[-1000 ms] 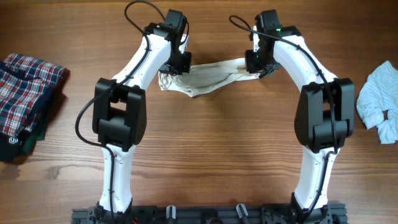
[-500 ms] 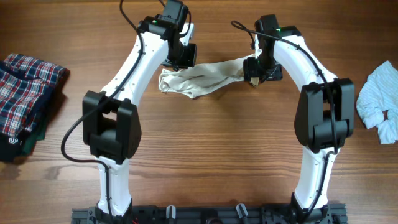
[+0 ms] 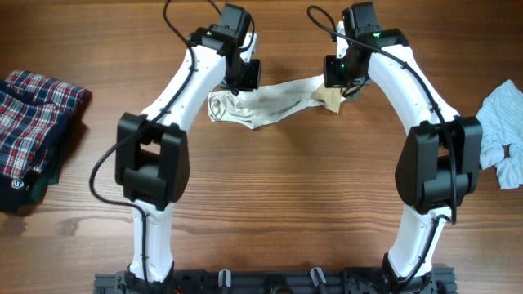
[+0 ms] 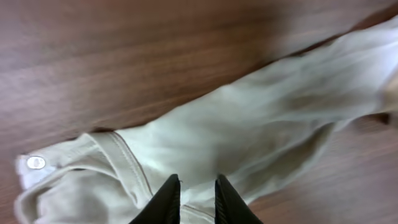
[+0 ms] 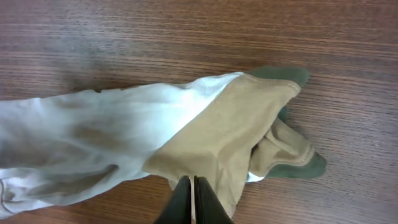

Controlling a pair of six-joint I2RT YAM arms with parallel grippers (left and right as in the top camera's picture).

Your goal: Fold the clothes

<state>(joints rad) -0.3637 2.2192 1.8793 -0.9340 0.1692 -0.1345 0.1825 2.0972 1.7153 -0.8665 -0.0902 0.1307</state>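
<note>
One shirt [image 3: 274, 102] lies stretched, unfolded, on bench [image 3: 270, 184]; left tool [image 4: 194, 185] slightly apart over it, right tool [image 5: 191, 186] pinched shut above tan patch [image 5: 230, 124]. Striped garment [image 3: 498, 135] untouched.

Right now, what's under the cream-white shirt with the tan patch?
The brown wooden table shows all around the cream-white shirt, which lies on it. Anything beneath its bunched folds is covered.

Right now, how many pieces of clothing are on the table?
3: a cream shirt far centre, a plaid pile at left, a pale blue one at right. The pile may hide more.
</note>
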